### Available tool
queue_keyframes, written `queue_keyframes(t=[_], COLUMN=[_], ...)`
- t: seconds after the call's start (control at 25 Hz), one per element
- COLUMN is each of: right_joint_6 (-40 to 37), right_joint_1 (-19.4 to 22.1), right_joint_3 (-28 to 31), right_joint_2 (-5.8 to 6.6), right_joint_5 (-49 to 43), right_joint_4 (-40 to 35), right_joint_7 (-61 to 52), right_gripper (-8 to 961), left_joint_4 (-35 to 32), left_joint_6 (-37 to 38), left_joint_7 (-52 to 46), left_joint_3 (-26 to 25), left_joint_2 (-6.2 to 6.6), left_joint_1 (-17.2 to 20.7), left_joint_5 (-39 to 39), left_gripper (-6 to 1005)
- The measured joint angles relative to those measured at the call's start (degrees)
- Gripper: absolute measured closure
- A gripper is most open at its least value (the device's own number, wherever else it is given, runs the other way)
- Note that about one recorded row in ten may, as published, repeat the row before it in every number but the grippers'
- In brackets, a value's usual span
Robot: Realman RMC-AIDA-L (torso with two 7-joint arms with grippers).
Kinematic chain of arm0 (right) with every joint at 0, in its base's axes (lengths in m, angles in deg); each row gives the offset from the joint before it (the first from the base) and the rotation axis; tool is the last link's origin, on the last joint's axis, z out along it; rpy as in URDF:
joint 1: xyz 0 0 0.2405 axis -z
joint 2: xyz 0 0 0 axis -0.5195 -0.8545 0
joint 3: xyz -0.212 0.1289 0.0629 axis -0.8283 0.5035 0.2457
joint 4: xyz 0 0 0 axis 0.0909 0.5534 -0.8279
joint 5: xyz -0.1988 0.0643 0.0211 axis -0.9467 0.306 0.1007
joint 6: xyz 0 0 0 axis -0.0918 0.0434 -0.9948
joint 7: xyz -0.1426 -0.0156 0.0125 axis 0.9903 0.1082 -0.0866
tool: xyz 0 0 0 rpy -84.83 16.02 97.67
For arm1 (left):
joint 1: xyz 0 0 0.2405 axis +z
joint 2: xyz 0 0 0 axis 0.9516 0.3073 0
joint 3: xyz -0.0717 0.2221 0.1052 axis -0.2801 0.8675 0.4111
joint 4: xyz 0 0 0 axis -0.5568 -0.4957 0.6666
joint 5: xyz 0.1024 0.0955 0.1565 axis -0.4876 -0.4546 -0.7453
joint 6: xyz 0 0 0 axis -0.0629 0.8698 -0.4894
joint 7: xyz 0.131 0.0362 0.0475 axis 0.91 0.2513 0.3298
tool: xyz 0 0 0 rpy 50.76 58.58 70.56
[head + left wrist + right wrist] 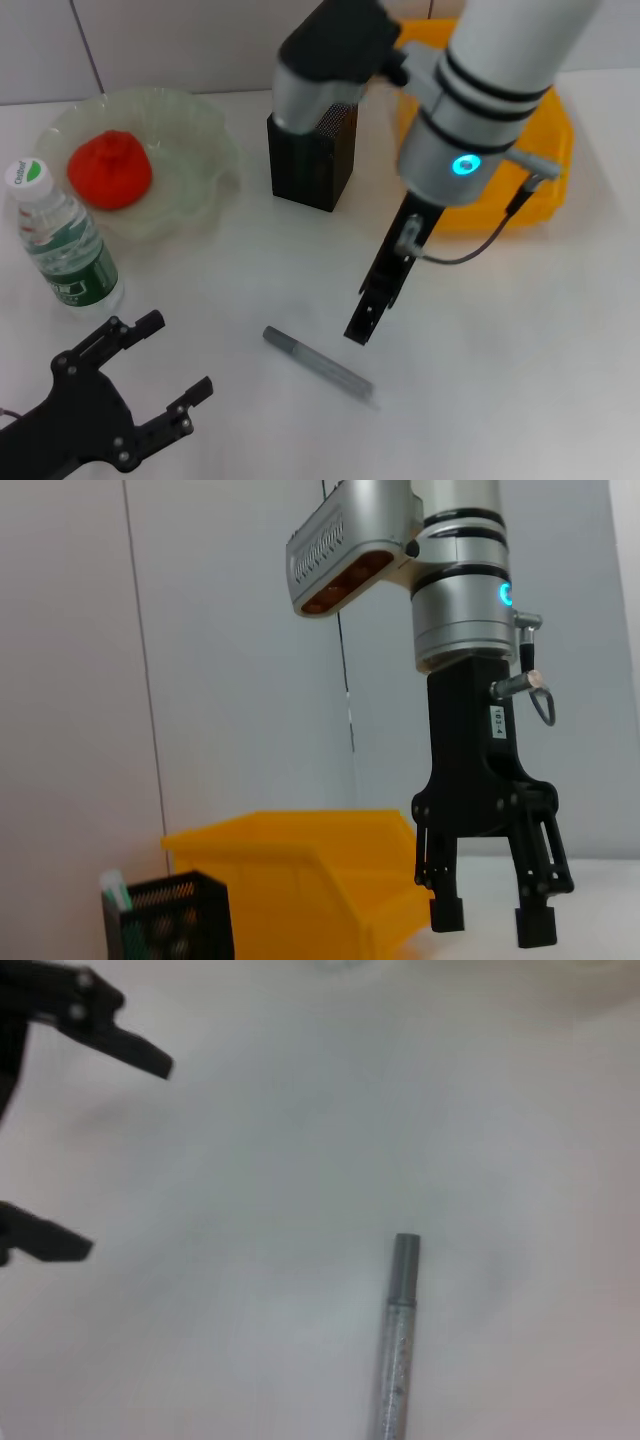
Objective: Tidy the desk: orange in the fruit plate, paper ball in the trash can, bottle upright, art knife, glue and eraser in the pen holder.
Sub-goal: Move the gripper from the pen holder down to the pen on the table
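Head view has the right gripper (362,325) hanging at centre frame, pointed down, just above and beside the grey art knife (318,365), which lies flat on the white desk (520,350) at lower centre. The left wrist view shows its jaws spread with nothing between them, so the knife isn't picked up yet. Left gripper (178,372) is moving at lower left, jaws spread too, holding nothing.

Orange (110,170) is already in the fruit plate (205,135) at upper left, bottle (64,238) stands upright at far left, pen holder (312,160) is at top centre with the yellow trash can (545,165) behind the right arm.

Likely trouble: the knife is thin and lies flat and diagonal. If the jaws come down off to one side or not square across it, they could roll it away or just scrape the desk. Carrying a long thing into that narrow holder could also snag the rim.
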State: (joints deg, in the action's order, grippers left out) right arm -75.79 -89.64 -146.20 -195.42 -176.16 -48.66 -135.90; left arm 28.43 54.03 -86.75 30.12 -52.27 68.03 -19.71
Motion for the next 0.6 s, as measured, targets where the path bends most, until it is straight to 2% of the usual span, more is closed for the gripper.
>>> queue_keyframes(t=[0.12, 0.6], right_joint_6=[1.0, 9.5], right_joint_1=[-0.6, -2.4], right_joint_3=[-1.6, -10.5], right_joint_2=[-0.16, -0.25], right_joint_5=[0.3, 5.2], right_joint_4=[1.0, 8.9], right_joint_7=[-0.9, -4.4], right_gripper=[121, 122], left_joint_4=[2.4, 2.7], left_joint_6=[-0.1, -0.6], left_joint_7=[-0.4, -4.8], left_joint_3=[-0.1, -0.2], left_joint_2=[0.62, 0.67], left_joint_1=[-1.1, -4.7], left_joint_5=[-1.2, -9.0], left_gripper=[209, 209])
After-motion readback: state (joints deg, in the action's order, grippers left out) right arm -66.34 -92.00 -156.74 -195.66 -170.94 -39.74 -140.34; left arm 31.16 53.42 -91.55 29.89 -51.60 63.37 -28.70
